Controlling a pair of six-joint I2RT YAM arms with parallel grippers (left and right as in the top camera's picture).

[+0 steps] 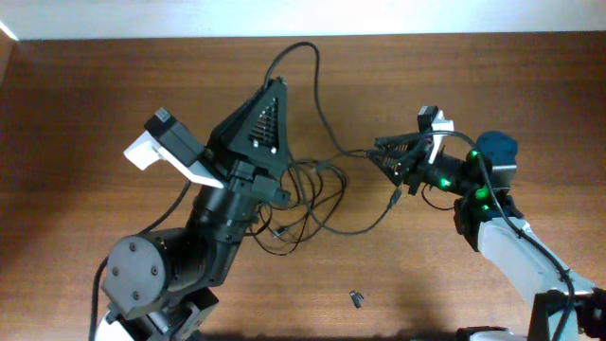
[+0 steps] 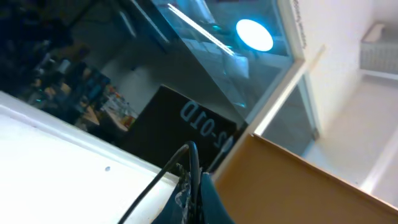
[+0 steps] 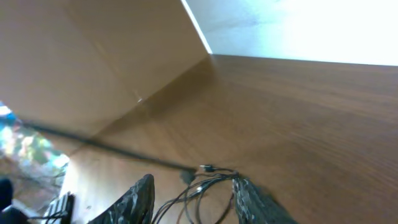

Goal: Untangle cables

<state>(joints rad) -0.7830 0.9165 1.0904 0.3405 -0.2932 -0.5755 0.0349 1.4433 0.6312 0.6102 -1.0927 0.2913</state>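
The left gripper (image 1: 278,88) is closed tight on one strand of the cables (image 1: 312,194) and holds it up, I think to draw it out of the knot lying between the arms. The right gripper (image 1: 381,150) stands half open with other strands between its fingers (image 3: 140,198), seemingly not clamped.

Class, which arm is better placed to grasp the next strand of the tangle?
Probably right: the right gripper, part open, is well above the cables on the table; the left gripper is shut on one.
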